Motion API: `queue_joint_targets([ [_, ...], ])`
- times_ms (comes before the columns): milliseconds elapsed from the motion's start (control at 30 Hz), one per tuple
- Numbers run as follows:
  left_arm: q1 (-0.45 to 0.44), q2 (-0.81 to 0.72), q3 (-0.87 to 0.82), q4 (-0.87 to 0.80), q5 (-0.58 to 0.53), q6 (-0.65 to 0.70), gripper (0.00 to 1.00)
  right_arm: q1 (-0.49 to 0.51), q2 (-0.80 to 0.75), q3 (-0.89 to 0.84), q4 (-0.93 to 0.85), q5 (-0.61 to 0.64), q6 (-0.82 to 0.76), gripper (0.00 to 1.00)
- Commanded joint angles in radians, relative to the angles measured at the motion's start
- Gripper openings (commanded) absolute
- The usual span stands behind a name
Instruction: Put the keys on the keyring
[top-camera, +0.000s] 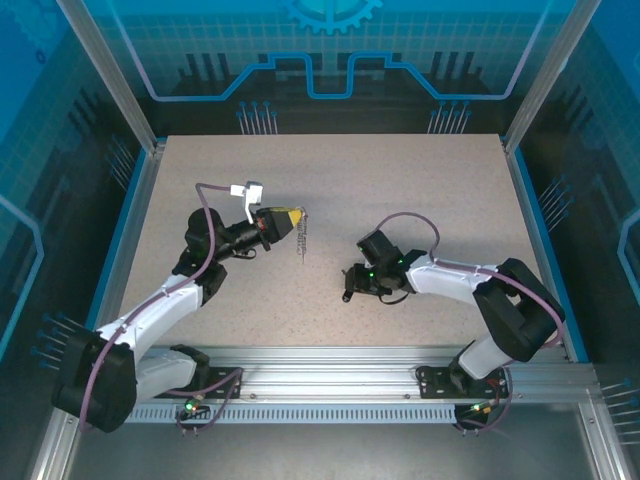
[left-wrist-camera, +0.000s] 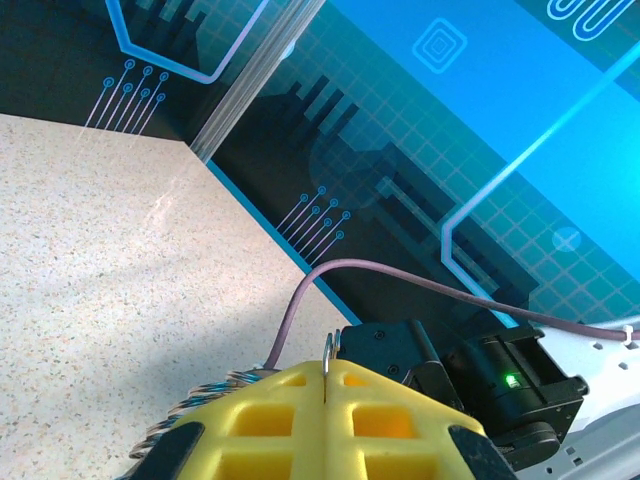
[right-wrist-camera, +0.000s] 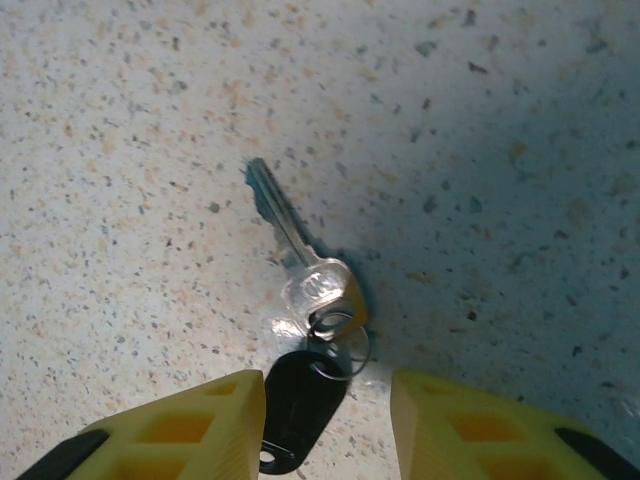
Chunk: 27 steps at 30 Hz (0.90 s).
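My right gripper (right-wrist-camera: 328, 400) straddles the keys (right-wrist-camera: 305, 280), jaws part open; closing off-centre could flick them toward eleven o'clock. My left gripper (left-wrist-camera: 326, 400) pinches the keyring (left-wrist-camera: 328, 350).

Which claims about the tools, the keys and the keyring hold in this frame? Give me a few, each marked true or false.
1. The right tool is open, its fingers either side of the keys on the table. True.
2. The left tool is open and holds nothing. False: it is shut on the keyring, whose silvery fringe hangs below it.
3. A small ring joins the silver key to the black-headed key. True.
4. The keys hang on the keyring. False: they lie on the table under the right tool, apart from the keyring.
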Motion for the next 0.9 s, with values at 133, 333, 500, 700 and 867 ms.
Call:
queue_joint_targets([
  [133, 0.005, -0.009, 0.005, 0.046, 0.012, -0.001, 0.0, 0.01, 0.017, -0.023, 0.011, -0.024, 0.08, 0.37],
  [333, 0.005, -0.011, 0.004, 0.044, 0.012, 0.0, 0.0, 0.008, 0.066, 0.0, 0.035, -0.043, 0.092, 0.36],
  [500, 0.005, -0.011, 0.002, 0.043, 0.009, 0.002, 0.0, 0.003, 0.103, 0.016, 0.067, -0.057, 0.102, 0.32],
  [700, 0.005, -0.007, 0.004, 0.047, 0.009, -0.001, 0.0, -0.003, 0.111, 0.058, 0.069, -0.066, 0.088, 0.3],
  [867, 0.005, -0.004, 0.005, 0.051, 0.009, -0.001, 0.0, -0.003, 0.12, 0.104, 0.056, -0.08, 0.069, 0.28],
])
